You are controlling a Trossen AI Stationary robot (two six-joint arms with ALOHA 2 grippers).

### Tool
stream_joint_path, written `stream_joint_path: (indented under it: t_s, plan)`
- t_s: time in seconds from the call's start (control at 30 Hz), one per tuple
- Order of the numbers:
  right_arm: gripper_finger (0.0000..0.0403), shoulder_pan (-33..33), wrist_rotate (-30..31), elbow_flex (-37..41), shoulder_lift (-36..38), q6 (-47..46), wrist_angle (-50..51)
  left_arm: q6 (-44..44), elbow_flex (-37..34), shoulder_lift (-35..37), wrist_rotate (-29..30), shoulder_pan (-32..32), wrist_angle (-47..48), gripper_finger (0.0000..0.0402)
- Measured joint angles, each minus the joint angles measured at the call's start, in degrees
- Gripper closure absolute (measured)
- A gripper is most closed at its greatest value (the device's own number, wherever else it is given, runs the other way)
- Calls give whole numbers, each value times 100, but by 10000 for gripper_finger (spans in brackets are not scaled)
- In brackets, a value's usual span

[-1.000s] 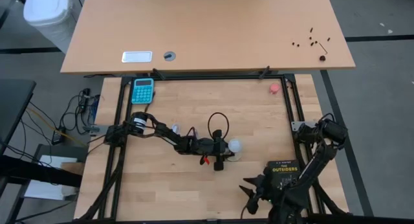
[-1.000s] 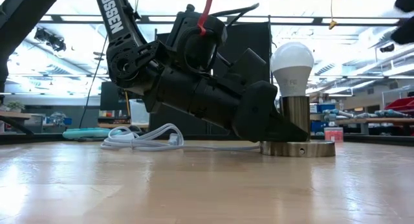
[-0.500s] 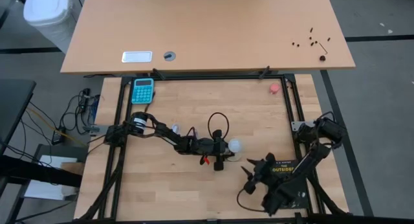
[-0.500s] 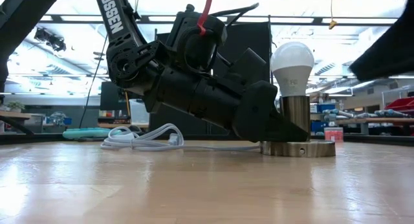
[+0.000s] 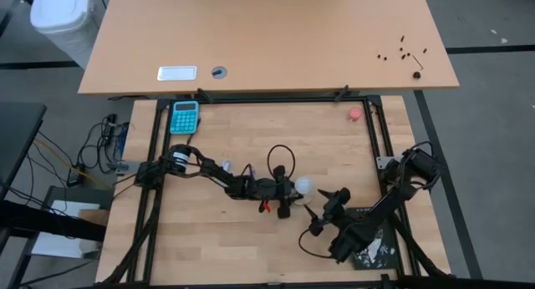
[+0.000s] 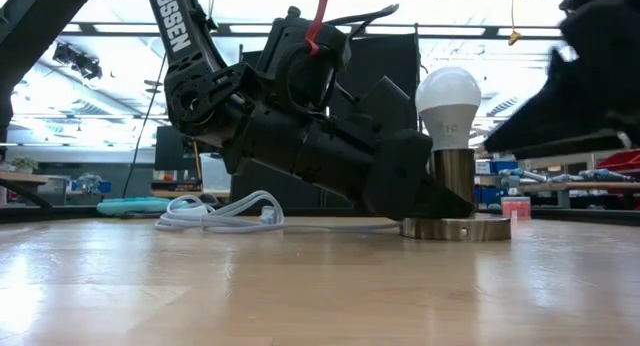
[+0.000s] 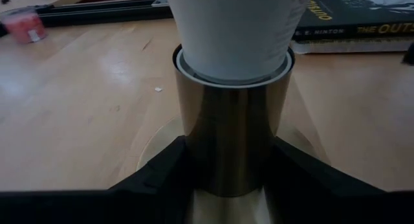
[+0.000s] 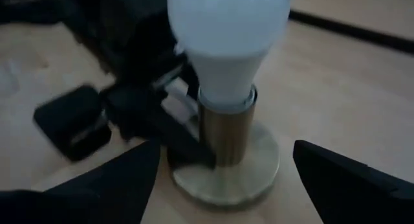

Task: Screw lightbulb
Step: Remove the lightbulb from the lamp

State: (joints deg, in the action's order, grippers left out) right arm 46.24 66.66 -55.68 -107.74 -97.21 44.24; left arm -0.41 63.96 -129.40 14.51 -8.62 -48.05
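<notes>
The white lightbulb [image 8: 226, 36] stands upright with its base in the metal socket tube [image 7: 233, 133], which rises from a round disc [image 6: 455, 228] on the wooden table. My left gripper [image 5: 288, 193] reaches in from the table's left and is shut on that tube. My right gripper [image 5: 320, 207] hangs open just to the near right of the bulb. Its fingers [image 8: 97, 185] stand to either side of the bulb and socket in the right wrist view and touch nothing. My left gripper pinches the socket's metal tube [image 7: 194, 153] between its two fingers, low down just above the disc. The fingers [image 7: 162, 179] come nearly level from the table's left, one on each side of the tube. The socket stands upright with its disc flat on the table.
The socket's white cord [image 6: 220, 211] lies coiled behind the left arm. A black book [image 5: 372, 239] lies under the right arm at the near right. A teal calculator [image 5: 185, 116] sits at the far left and a small pink object [image 5: 354, 114] at the far right.
My right gripper has swung from over the book at the near right toward the lightbulb, sinking and turning as it went, and its fingers have spread open. The left gripper, the socket and the bulb have kept still.
</notes>
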Motion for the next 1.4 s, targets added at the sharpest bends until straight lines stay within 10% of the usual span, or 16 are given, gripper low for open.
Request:
stream_joint_path:
  t_s: [0.6,1.4]
  plan:
    - [53,-664,1498,907,0,1330,-2390,-456,-2,0,847,2,15,208]
    - [54,-1345,1455,1027,0,2985,-3601,-778,-7,-4,1453,2,4,208]
